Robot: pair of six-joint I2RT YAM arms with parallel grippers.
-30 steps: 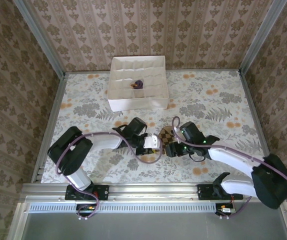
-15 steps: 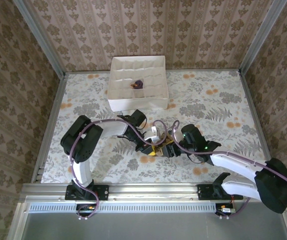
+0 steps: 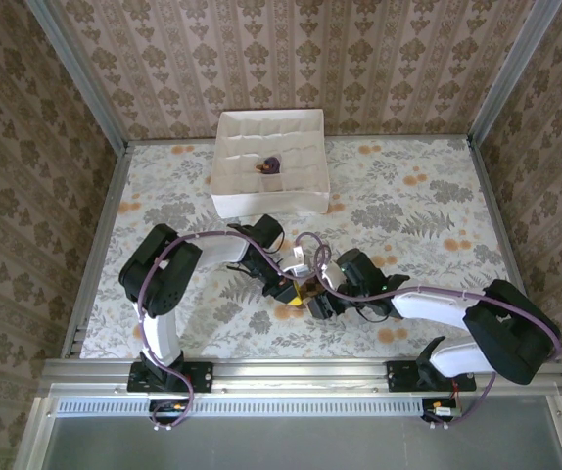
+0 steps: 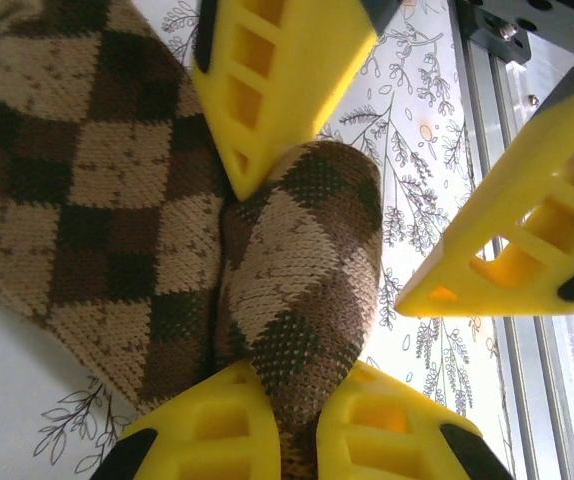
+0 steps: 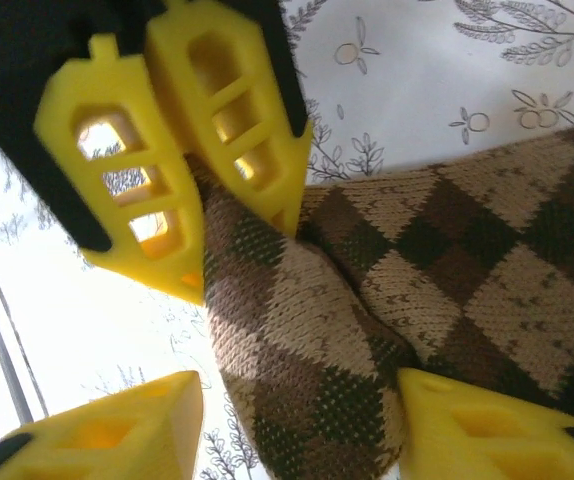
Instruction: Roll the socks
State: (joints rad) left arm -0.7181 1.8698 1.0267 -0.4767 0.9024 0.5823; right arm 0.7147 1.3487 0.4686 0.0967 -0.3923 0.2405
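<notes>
The purple sock [image 3: 272, 164] sits bundled in the box [image 3: 261, 207]; the checked sock [image 4: 307, 260] lies mid-table, only partly rolled, left gripper [image 4: 292, 420] clamped on its fold, right gripper [image 5: 297, 420] open astride it

Floral-patterned table [image 3: 428, 196], white compartment box [image 3: 271, 204] at far edge, diamond-checked sock [image 4: 77, 190] lying nearer the front

Clamped in the left gripper [image 4: 297, 400], the checked sock [image 4: 307, 290] was matt knitted cloth, its loops rough and a little fuzzy. The fingers [image 4: 207, 435] were yellow plastic, smooth, with a dull sheen. Under the jaws, the table cover [image 4: 417, 130] looked smooth and printed. Beside them, the rail [image 4: 527, 30] was bare grey metal.
</notes>
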